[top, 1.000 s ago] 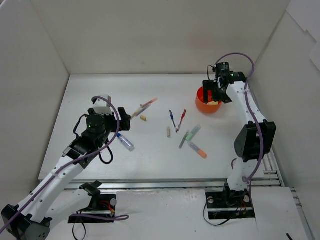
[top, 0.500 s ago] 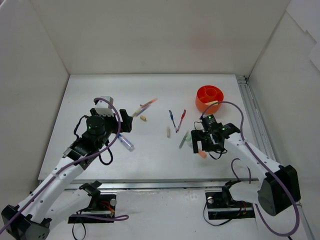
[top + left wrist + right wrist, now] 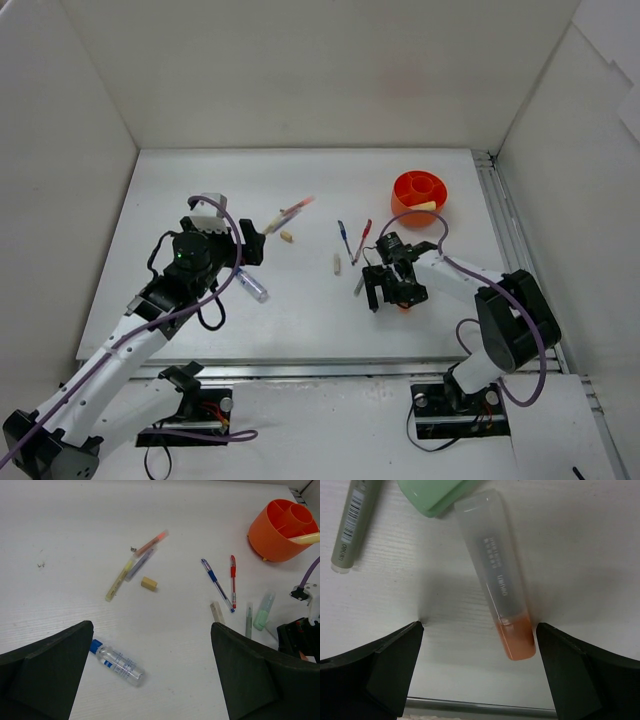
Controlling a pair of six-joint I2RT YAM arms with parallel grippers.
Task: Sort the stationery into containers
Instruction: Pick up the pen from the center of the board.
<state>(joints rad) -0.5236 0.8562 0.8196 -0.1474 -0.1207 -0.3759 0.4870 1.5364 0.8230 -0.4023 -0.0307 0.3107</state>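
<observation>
My right gripper (image 3: 392, 290) is open and low over the table, its fingers either side of the orange highlighter (image 3: 500, 580), which lies flat between them with its orange end nearest. A green highlighter (image 3: 432, 495) and a grey-green pen (image 3: 352, 525) lie just beyond. The orange pot (image 3: 418, 198) stands at the back right with a yellow highlighter (image 3: 425, 207) leaning in it. My left gripper (image 3: 250, 240) is open and empty above the blue-capped clear tube (image 3: 116, 662). Blue pen (image 3: 216, 584), red pen (image 3: 233, 580) and two beige stubs (image 3: 149, 583) (image 3: 216, 612) lie mid-table.
A cluster of an orange highlighter, a yellow highlighter and a pen (image 3: 135, 565) lies at the back left of centre. White walls close the table on three sides. A metal rail (image 3: 480, 705) runs along the near edge close behind the right gripper.
My right arm has swung from over the orange pot down to the middle of the table, over the orange highlighter. A yellow highlighter now leans in the pot. The left arm has not moved.
</observation>
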